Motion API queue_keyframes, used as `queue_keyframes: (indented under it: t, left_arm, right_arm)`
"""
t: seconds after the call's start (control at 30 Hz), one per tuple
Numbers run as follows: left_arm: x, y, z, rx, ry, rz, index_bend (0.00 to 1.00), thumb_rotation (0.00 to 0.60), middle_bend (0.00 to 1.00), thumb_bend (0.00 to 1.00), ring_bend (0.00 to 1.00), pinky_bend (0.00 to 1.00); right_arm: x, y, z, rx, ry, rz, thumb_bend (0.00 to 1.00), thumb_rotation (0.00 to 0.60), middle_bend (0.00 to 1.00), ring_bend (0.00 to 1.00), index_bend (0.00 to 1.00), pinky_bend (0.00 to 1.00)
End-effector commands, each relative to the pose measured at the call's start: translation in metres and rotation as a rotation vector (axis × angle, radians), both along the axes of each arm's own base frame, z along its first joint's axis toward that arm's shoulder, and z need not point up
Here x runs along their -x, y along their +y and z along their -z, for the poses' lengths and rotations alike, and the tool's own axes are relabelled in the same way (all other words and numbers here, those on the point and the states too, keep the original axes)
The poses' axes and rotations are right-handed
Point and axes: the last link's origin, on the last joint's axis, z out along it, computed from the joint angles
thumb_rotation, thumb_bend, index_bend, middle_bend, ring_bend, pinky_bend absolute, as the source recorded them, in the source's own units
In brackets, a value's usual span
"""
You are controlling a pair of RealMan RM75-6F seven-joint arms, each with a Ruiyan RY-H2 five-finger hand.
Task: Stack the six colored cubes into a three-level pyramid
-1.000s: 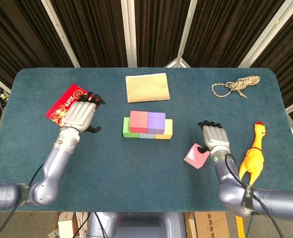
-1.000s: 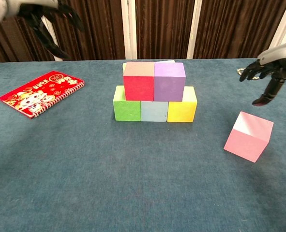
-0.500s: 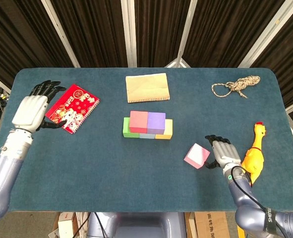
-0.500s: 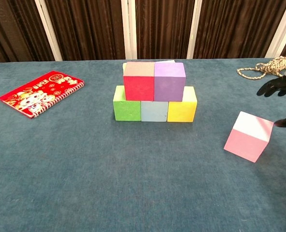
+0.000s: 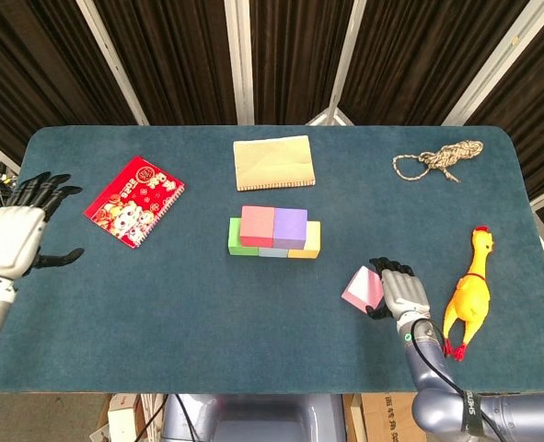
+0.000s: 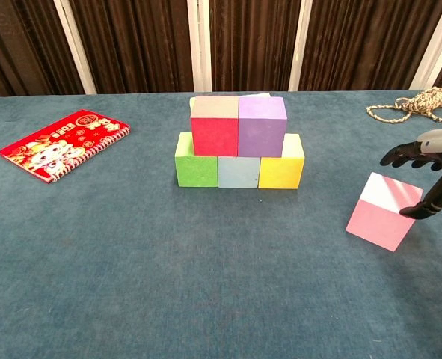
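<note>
Head view: right robot hand [image 5: 403,292] spread beside pink cube [image 5: 364,288]; left robot hand [image 5: 14,235] spread off table edge [image 5: 5,267].

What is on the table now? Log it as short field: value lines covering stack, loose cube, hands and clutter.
stack: green cube, light blue cube and yellow cube below; red cube and purple cube on top
loose cube: pink cube, tilted on the blue cloth table
right hand: beside the pink cube, grip unclear
left hand: open, at table's left edge
clutter: red spiral notebook, tan notebook, rope, yellow rubber chicken
</note>
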Motion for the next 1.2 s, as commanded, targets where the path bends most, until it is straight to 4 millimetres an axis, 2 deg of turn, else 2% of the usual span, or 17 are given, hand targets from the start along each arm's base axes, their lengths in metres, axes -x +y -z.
queue_keyframes:
  t: [0.03,0.2,0.43,0.83,1.03,1.2]
  left_arm:
    - [0.038,-0.036,0.010,-0.101,-0.075,0.040,0.19,0.600,0.07,0.21,0.00,0.06]
    - [0.058,-0.051,0.020,-0.142,-0.058,0.015,0.19,0.600,0.07,0.21,0.00,0.06]
    - [0.075,-0.065,0.029,-0.175,-0.078,-0.009,0.19,0.600,0.07,0.21,0.00,0.06]
    - [0.091,-0.074,0.035,-0.189,-0.051,-0.056,0.19,0.600,0.07,0.21,0.00,0.06]
    - [0.107,-0.076,0.042,-0.167,0.044,-0.206,0.19,0.600,0.07,0.22,0.00,0.06]
    - [0.114,-0.069,0.047,-0.151,0.095,-0.289,0.19,0.600,0.07,0.22,0.00,0.05]
  right_arm:
    - [0.001,-0.002,0.005,0.002,0.019,0.013,0.34,0.600,0.08,0.00,0.11,0.00]
    - [0.002,-0.003,0.008,0.000,0.033,0.024,0.34,0.600,0.08,0.00,0.09,0.00]
    - [0.001,-0.003,0.011,-0.006,0.058,0.034,0.34,0.600,0.08,0.00,0.09,0.00]
    - [-0.008,-0.002,0.021,-0.024,0.062,0.026,0.34,0.600,0.08,0.00,0.09,0.00]
    - [-0.009,-0.004,0.025,-0.019,0.083,0.025,0.34,0.600,0.08,0.00,0.09,0.00]
    - [-0.008,-0.008,0.024,-0.018,0.094,0.026,0.34,0.600,0.08,0.00,0.09,0.00]
